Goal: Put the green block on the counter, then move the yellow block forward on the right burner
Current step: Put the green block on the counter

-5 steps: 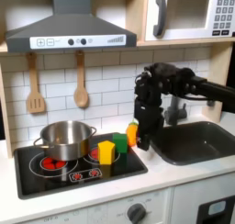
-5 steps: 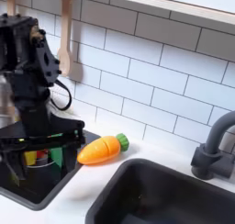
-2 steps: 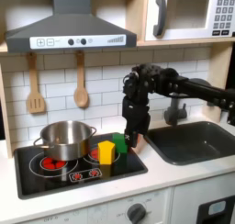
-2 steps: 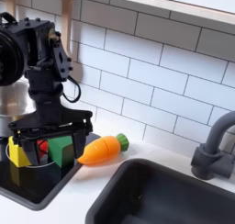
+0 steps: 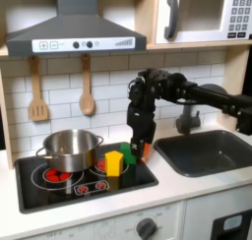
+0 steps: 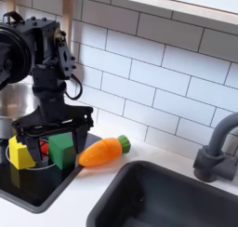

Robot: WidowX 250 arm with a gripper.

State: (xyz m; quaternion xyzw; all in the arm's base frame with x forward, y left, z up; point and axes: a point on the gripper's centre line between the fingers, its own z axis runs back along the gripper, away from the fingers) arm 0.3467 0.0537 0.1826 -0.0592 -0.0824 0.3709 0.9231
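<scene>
Over the stove [image 6: 37, 189] | claw [image 6: 58, 138] has been sliding toward the pot [image 5: 71, 149], now straddling the green block [image 6: 63, 151], fingers spread | block sitting beside the yellow block [image 6: 20, 155], unlifted | table [image 6: 79, 198] placement pending

The pot [image 5: 70, 150] is shiny brushed metal. The green block [image 6: 63, 151] and yellow block [image 6: 20, 154] look like smooth, glossy plastic, as does the orange carrot toy [image 6: 104, 151]. The stovetop [image 5: 84, 185] is glossy black; the desk [image 6: 85, 198] is smooth cream. The slotted spatula and spoon [image 5: 87, 89] look wooden. The gripper [image 6: 53, 130] is matt black.
</scene>
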